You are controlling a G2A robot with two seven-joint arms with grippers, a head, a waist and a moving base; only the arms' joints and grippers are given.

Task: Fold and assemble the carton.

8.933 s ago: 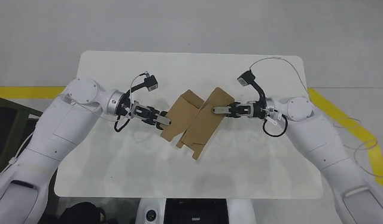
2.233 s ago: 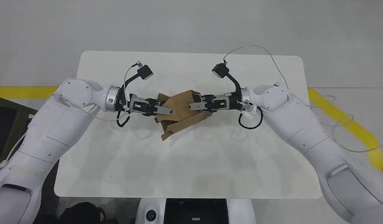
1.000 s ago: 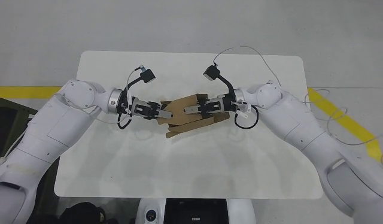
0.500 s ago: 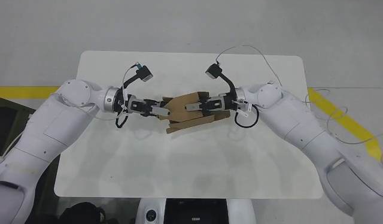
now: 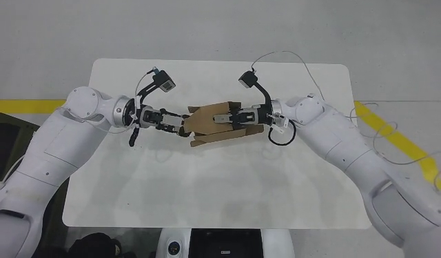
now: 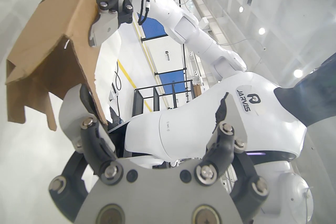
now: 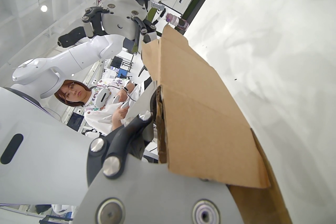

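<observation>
The half-folded carton (image 5: 210, 120) was at the middle of the white table (image 5: 207, 196), its right end pinched by the right gripper (image 5: 219, 118); the left gripper (image 5: 181, 125), fingers (image 6: 76, 109) spread, touched its left edge

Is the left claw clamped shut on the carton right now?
No, the left claw stands wide open, with only one of its fingers touching an edge of the carton.

Glossy white arms (image 5: 62, 144), black wrist cables (image 6: 143, 12), grey screw-studded jaws
</observation>
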